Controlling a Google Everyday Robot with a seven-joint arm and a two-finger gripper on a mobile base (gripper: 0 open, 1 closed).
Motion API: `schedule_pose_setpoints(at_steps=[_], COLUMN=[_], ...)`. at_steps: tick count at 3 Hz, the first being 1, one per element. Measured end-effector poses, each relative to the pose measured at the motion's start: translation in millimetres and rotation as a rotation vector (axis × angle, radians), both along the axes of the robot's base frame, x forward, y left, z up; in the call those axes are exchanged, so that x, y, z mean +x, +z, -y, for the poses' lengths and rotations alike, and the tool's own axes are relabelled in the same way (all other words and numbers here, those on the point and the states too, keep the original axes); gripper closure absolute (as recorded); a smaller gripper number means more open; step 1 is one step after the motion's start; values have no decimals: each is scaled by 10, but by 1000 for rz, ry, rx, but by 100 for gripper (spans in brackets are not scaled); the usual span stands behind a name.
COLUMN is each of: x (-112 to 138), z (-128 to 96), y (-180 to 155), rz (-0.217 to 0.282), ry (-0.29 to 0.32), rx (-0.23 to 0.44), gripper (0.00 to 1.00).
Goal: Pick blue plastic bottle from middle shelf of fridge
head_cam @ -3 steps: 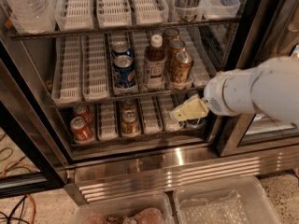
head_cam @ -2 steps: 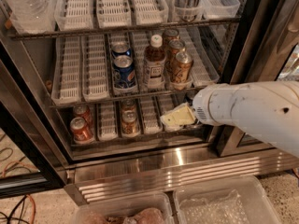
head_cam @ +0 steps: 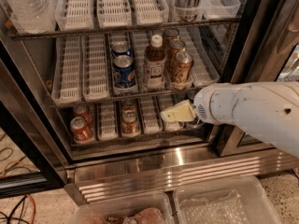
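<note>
text illegible; pincer (head_cam: 177, 112) at lower shelf (head_cam: 107, 121)

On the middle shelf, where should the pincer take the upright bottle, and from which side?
Probably the shoulder under the white cap of the plastic bottle of brown liquid, coming from the open front: it stands upright, taller than the blue can and gold-brown can flanking it. The pincer is below the middle shelf.

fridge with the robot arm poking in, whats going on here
A robot arm reaches into the open fridge for the plastic bottle of brown liquid on the middle shelf. The bottle stands upright between a Pepsi can and gold-brown cans, untouched. The gripper hangs in front of the rack below, lower and right of the bottle; nothing is picked yet.
</note>
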State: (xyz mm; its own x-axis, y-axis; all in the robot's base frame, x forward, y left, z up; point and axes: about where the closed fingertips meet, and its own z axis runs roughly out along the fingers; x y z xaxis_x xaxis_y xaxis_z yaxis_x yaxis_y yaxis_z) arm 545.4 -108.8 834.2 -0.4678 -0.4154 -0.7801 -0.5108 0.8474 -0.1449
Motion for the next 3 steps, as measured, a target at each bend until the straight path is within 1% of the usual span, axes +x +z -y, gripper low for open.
schedule_pose_setpoints(at_steps=[1, 2, 3], x=[-20, 84, 179], z=[61, -228, -442], y=[-53, -209, -221], rz=[-7, -9, 53], ry=[-21, 23, 33], rx=[11, 49, 80], gripper=[0, 0, 0])
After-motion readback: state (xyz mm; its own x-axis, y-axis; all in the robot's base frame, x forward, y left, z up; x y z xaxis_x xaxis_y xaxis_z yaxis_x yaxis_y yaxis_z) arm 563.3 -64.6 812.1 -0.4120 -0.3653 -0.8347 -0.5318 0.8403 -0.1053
